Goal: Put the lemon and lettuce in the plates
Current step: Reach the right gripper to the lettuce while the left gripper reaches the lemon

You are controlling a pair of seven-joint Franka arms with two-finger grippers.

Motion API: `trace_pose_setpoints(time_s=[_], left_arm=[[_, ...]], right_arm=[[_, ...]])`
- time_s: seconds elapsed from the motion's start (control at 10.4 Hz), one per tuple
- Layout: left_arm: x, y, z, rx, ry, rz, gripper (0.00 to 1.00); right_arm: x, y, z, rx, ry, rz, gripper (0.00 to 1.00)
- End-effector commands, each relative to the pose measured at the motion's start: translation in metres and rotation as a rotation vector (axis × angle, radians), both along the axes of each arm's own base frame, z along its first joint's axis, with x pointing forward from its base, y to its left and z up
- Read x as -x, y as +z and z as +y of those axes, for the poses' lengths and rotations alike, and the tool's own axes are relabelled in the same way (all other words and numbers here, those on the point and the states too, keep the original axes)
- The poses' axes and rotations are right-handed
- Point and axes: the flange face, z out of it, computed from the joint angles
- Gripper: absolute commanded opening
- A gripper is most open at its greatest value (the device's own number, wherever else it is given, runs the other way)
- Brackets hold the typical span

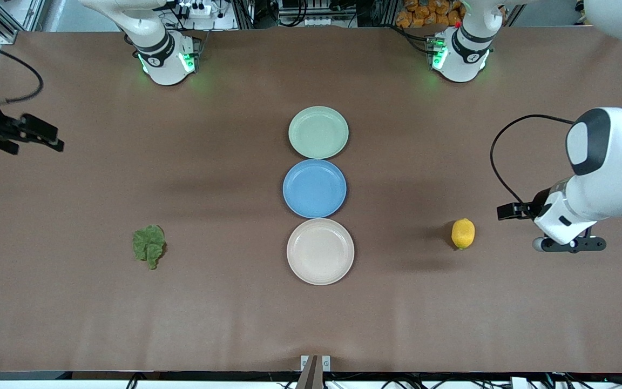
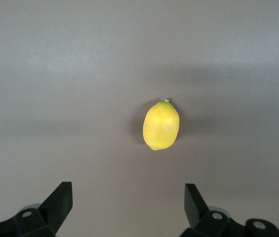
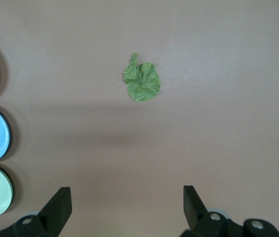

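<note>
Left gripper — fingers spread — hovers beside the lemon; right gripper, spread too, well apart from the lettuce.

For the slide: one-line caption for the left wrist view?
Open left gripper hovers above the lemon lying alone on the brown table.

Bare table all around the lemon, nothing crowding it, and the left gripper hangs over the table beside it, fingers spread. The lettuce lies just as exposed toward the right arm's end. Mid-table, mint plate, blue plate and cream plate form one tight row, rims almost touching.
</note>
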Motion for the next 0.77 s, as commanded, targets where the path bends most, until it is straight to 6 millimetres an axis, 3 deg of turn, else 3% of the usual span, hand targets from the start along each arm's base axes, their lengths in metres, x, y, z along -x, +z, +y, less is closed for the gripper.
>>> trace_pose_setpoints(time_s=[0.0, 0.39, 0.67], left_arm=[[-0.004, -0.01, -0.003, -0.019, 0.011, -0.004, 1.0], [-0.006, -0.064, -0.034, -0.039, 0.059, -0.036, 1.0], [-0.011, -0.09, -0.039, -0.034, 0.058, -0.046, 1.0]], right_arm=[[-0.029, -0.048, 0.007, -0.012, 0.017, 0.037, 1.0], [-0.065, -0.12, -0.001, -0.007, -0.002, 0.047, 1.0], [-0.092, -0.189, -0.004, 0.009, -0.018, 0.045, 1.0]])
